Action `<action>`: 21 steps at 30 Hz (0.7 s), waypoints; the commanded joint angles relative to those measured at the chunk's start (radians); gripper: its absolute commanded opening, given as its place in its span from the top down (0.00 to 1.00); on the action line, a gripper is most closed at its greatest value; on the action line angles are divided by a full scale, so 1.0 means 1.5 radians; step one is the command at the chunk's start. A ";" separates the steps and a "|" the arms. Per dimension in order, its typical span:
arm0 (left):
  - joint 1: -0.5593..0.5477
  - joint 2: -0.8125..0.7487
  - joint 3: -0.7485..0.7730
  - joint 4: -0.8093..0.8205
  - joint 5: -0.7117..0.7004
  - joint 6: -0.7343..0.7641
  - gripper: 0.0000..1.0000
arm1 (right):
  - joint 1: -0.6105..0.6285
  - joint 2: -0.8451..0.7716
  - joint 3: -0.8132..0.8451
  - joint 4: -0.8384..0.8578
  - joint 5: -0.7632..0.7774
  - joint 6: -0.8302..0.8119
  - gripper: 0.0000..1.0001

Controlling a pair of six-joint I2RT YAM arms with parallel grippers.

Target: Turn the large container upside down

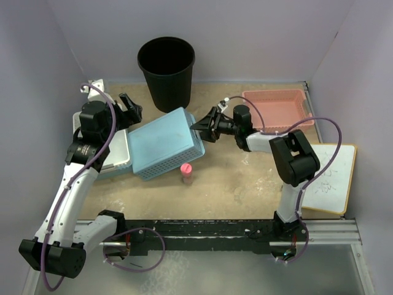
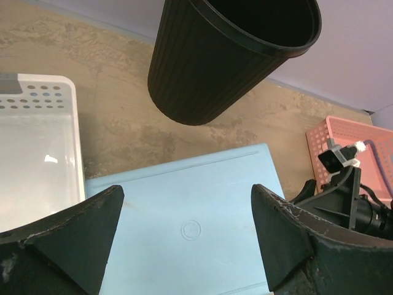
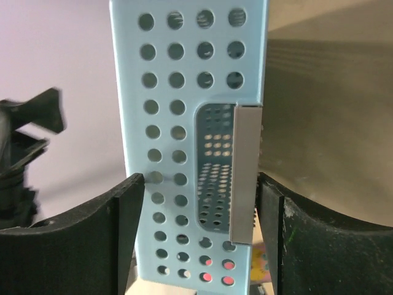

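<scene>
The tall round black plastic bin (image 1: 166, 70) stands upright, mouth up, by the far wall. Near it a light blue perforated plastic basket (image 1: 166, 142) lies bottom up, the left gripper (image 1: 131, 109) near its far left corner, the right gripper (image 1: 206, 126) at its right end

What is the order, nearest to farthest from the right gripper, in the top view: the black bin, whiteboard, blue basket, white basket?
Measured from the right gripper:
1. the blue basket, right at its fingertips, on its left.
2. the black bin, farther back, by the rear wall.
3. the white basket, beyond the blue one, on the left side.
4. the whiteboard, at the table's right edge.
</scene>
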 commanded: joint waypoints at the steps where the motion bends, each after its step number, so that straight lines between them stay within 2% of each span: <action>1: 0.003 0.000 0.001 0.009 0.021 0.017 0.18 | 0.003 -0.066 0.121 -0.390 0.094 -0.318 0.24; 4: 0.003 0.005 0.000 0.009 0.034 0.014 0.18 | 0.010 -0.066 0.213 -0.601 0.226 -0.465 0.18; 9: 0.003 0.016 -0.001 0.012 0.063 0.016 0.18 | 0.010 -0.079 0.298 -0.765 0.387 -0.581 0.14; 11: 0.003 0.018 -0.003 0.012 0.069 0.019 0.18 | 0.010 -0.097 0.314 -0.799 0.461 -0.621 0.14; 17: 0.003 0.031 -0.003 -0.013 0.030 0.057 0.18 | 0.009 -0.115 0.346 -0.899 0.793 -0.766 0.14; 21: 0.003 0.033 -0.011 -0.011 0.029 0.060 0.18 | 0.008 -0.126 0.305 -0.876 0.881 -0.807 0.12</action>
